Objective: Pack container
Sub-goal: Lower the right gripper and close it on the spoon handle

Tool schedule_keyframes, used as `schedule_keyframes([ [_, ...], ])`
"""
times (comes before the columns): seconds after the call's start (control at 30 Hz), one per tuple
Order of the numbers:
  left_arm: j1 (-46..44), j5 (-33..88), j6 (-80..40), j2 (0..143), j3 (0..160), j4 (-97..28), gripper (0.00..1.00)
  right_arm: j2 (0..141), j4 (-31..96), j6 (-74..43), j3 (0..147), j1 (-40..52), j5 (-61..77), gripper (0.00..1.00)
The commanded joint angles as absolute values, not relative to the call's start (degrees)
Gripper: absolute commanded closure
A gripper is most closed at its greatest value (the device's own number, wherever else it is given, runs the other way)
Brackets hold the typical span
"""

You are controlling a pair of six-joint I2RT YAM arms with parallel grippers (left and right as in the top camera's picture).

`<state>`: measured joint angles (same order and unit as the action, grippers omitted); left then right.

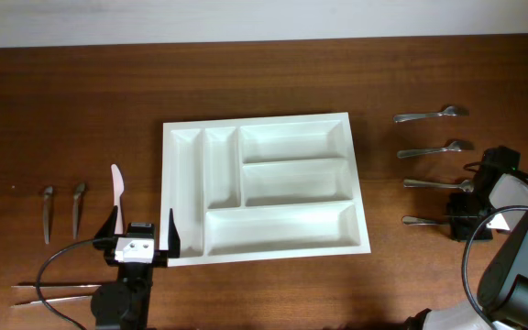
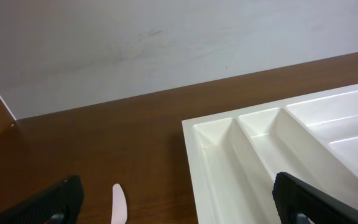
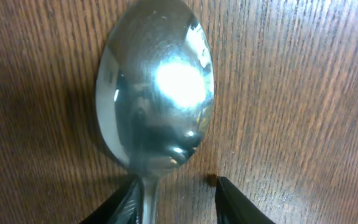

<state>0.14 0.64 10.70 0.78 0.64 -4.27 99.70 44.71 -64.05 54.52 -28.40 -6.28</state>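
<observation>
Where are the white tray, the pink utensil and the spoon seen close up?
white tray [image 1: 187, 188], overhead view, leftmost compartment floor
pink utensil [image 1: 116, 181], overhead view, rounded end
spoon [image 3: 154, 93], right wrist view, bowl

Overhead looks straight down on the whole counter [image 1: 264, 73]. Left wrist sits low, facing the wall [image 2: 135, 43] across the tray [image 2: 190, 134] corner that overhead also shows. Right wrist looks down, very near, on a spoon [image 3: 154, 87] between its fingers [image 3: 235, 202].

A dark brown wooden table [image 1: 81, 101] fills nearly the whole overhead view, its grain running left to right. A pale wall [image 1: 246, 18] shows as a strip along the top edge (in the left wrist view it takes the upper half, faintly scuffed). The light is soft and even.
</observation>
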Motion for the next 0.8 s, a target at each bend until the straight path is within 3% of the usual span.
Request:
schedule_keyframes([
  [0.0, 0.4, 1.3, 10.4, 0.3, 0.5, -4.6, 0.01, 100.8, 44.5, -63.9, 53.6, -28.6, -8.0, 0.66],
  [0.07, 0.4, 1.3, 10.4, 0.3, 0.5, -4.6, 0.01, 100.8, 44.1, -63.9, 53.6, -28.6, -8.0, 0.75],
  [0.4, 0.4, 1.3, 10.4, 0.3, 0.5, -4.6, 0.01, 100.8, 43.8, -63.9, 53.6, -28.6, -8.0, 0.76],
  [0.5, 0.4, 1.3, 10.4, 0.3, 0.5, -4.6, 0.01, 100.8, 43.5, -63.9, 53.6, -28.6, -8.0, 0.82],
  [0.77, 0.4, 1.3, 10.4, 0.3, 0.5, -4.6, 0.01, 100.8, 42.8, -63.8, 53.7, -28.6, -7.1, 0.87],
])
